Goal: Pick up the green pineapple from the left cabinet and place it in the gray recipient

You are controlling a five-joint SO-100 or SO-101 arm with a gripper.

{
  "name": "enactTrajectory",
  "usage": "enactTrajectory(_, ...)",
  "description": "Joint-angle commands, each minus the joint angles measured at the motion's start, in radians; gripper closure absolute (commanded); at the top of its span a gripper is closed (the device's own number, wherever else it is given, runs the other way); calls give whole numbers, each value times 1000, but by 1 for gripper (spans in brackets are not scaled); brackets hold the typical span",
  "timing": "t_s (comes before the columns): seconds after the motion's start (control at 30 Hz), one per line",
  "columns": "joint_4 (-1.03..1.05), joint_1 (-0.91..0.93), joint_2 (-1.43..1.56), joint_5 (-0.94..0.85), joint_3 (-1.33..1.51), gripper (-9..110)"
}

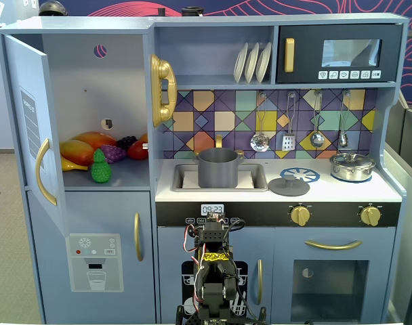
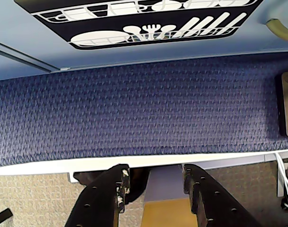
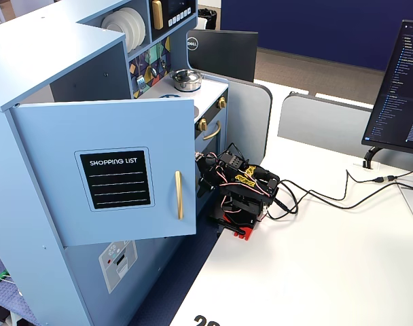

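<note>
The green pineapple point(image 1: 101, 167) stands at the front of the shelf in the left cabinet point(image 1: 91, 81), whose door point(image 1: 31, 128) is swung open. The gray recipient point(image 1: 217, 168) sits in the sink at the counter's middle. My arm point(image 1: 213, 271) is folded low in front of the kitchen's base, far below both; it also shows in the other fixed view point(image 3: 242, 190). In the wrist view my gripper point(image 2: 155, 171) is open and empty, jaws apart, pointing down over blue carpet point(image 2: 134, 109) and the table edge. Pineapple and recipient are out of the wrist view.
Behind the pineapple lie an orange-yellow mango point(image 1: 80, 147), purple grapes point(image 1: 115, 150) and a red fruit point(image 1: 138, 149). A gray lid point(image 1: 289, 185) and a silver lidded pot point(image 1: 352, 166) sit on the counter. The open door point(image 3: 104, 176) juts out beside the arm. Cables point(image 3: 329, 197) cross the white table.
</note>
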Motion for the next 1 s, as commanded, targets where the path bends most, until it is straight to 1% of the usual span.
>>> enactTrajectory(0.0,166,0,-6,40,20,101)
enactTrajectory(0.37,166,32,-6,32,20,101)
enactTrajectory(0.47,130,-18,-6,51,20,101)
enactTrajectory(0.53,-6,-150,-9,118,11,101)
enactTrajectory(0.63,-341,-431,-15,255,-80,101)
enactTrajectory(0.67,-488,-512,-41,255,-114,101)
enactTrajectory(0.73,-778,-666,-110,172,-179,100)
enactTrajectory(0.8,-976,-793,-196,127,-291,94)
enactTrajectory(0.9,-1163,-884,-330,75,-449,87)
enactTrajectory(0.97,-1192,-904,-405,67,-541,83)
